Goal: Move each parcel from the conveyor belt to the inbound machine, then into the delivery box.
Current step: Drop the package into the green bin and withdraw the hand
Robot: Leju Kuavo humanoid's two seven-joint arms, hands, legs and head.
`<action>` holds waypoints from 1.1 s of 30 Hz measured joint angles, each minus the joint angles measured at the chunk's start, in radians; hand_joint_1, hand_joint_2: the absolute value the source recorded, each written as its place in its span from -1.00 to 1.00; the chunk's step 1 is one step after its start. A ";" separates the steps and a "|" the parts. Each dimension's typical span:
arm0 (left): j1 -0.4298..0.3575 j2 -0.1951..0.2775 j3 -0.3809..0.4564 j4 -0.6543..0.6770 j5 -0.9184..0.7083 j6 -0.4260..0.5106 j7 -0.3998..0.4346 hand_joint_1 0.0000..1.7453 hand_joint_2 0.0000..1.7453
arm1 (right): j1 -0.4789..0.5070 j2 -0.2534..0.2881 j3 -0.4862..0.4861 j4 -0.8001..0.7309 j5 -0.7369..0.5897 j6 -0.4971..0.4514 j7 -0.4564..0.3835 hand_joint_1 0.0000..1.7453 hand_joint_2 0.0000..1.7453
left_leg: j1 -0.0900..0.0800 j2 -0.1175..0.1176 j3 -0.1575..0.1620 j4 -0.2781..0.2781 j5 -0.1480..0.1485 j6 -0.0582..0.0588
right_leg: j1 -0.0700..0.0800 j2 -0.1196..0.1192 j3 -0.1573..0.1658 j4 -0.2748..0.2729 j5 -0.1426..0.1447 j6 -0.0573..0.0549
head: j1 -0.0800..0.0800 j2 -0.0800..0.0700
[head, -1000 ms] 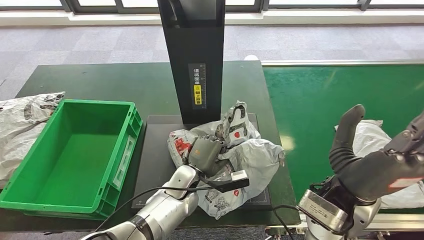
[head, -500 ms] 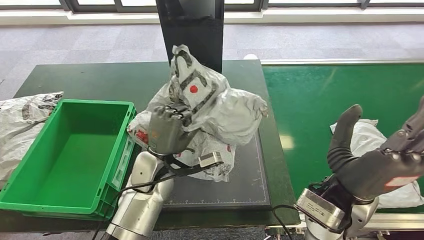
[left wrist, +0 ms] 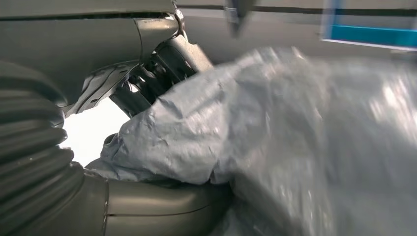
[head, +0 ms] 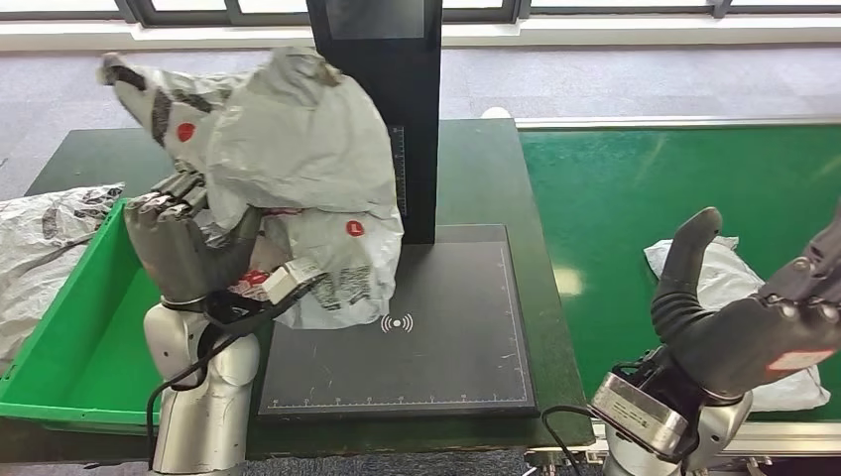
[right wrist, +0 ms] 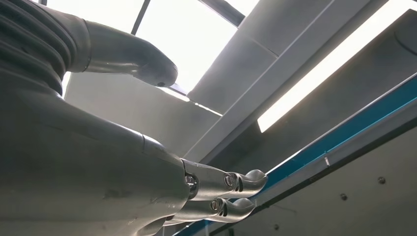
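My left hand [head: 183,248] grips a crumpled grey parcel bag [head: 288,169] with red dots and holds it raised in the air, between the green delivery box [head: 89,337] and the black inbound machine plate [head: 417,347]. In the left wrist view the grey parcel bag [left wrist: 275,142] lies against my left hand [left wrist: 98,196]. My right hand [head: 744,317] is raised over the green conveyor belt [head: 645,188], palm up, fingers apart and holding nothing; the right wrist view shows my right hand [right wrist: 123,167] against the ceiling. A white parcel [head: 729,283] lies on the belt behind it.
The machine's black post [head: 387,89] rises behind the plate. Another grey bag [head: 45,248] lies on the dark table left of the green box. Carpeted floor runs beyond the table.
My left hand has lifted the grey parcel off the machine plate and carried it up and to the left, toward the green box. The right hand has hardly moved.
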 joint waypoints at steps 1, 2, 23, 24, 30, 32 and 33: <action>0.004 0.001 0.023 -0.014 0.015 0.000 -0.017 1.00 1.00 | 0.000 0.000 0.000 0.000 0.000 0.000 0.000 -1.00 1.00 | 0.000 -0.001 0.000 0.000 0.000 0.000 | 0.000 -0.001 0.000 0.000 0.000 0.000 | 0.000 0.000; 0.007 0.003 0.048 -0.024 0.038 0.000 -0.048 1.00 1.00 | 0.000 0.000 0.000 0.000 -0.001 0.000 0.000 -1.00 1.00 | 0.000 -0.001 0.000 0.000 0.000 0.000 | 0.000 -0.001 0.000 0.000 0.000 0.000 | 0.000 0.000; -0.131 -0.026 0.756 0.177 0.203 -0.001 -0.357 1.00 1.00 | 0.005 0.000 -0.035 0.000 -0.005 0.000 0.000 -1.00 1.00 | 0.000 0.001 0.000 0.000 0.000 -0.001 | 0.000 0.000 -0.001 0.000 -0.001 -0.001 | -0.001 0.000; -0.134 -0.026 0.767 0.189 0.200 -0.001 -0.355 1.00 1.00 | 0.005 0.000 -0.035 0.000 -0.005 0.000 0.000 -1.00 1.00 | 0.000 0.001 0.000 0.000 0.000 -0.001 | 0.000 0.000 -0.001 0.000 -0.001 -0.001 | -0.001 0.000; -0.145 -0.028 0.794 0.222 0.200 -0.001 -0.355 1.00 1.00 | 0.005 0.000 -0.035 0.000 -0.005 0.000 0.000 -1.00 1.00 | 0.000 0.001 0.000 0.000 0.000 -0.001 | 0.000 0.000 -0.001 0.000 0.000 -0.001 | -0.001 0.000; -0.146 -0.028 0.798 0.228 0.200 -0.001 -0.355 0.50 1.00 | 0.005 0.000 -0.035 0.000 -0.005 0.000 0.000 -1.00 1.00 | 0.000 0.001 0.000 0.000 0.000 -0.001 | 0.000 0.000 -0.001 0.000 0.000 -0.001 | -0.001 0.000; -0.146 -0.028 0.800 0.231 0.200 -0.001 -0.355 0.00 1.00 | 0.005 0.000 -0.035 0.000 -0.005 0.000 0.000 -1.00 1.00 | 0.000 0.001 0.000 0.000 0.000 -0.001 | 0.000 0.000 -0.001 0.000 0.000 -0.001 | -0.001 0.000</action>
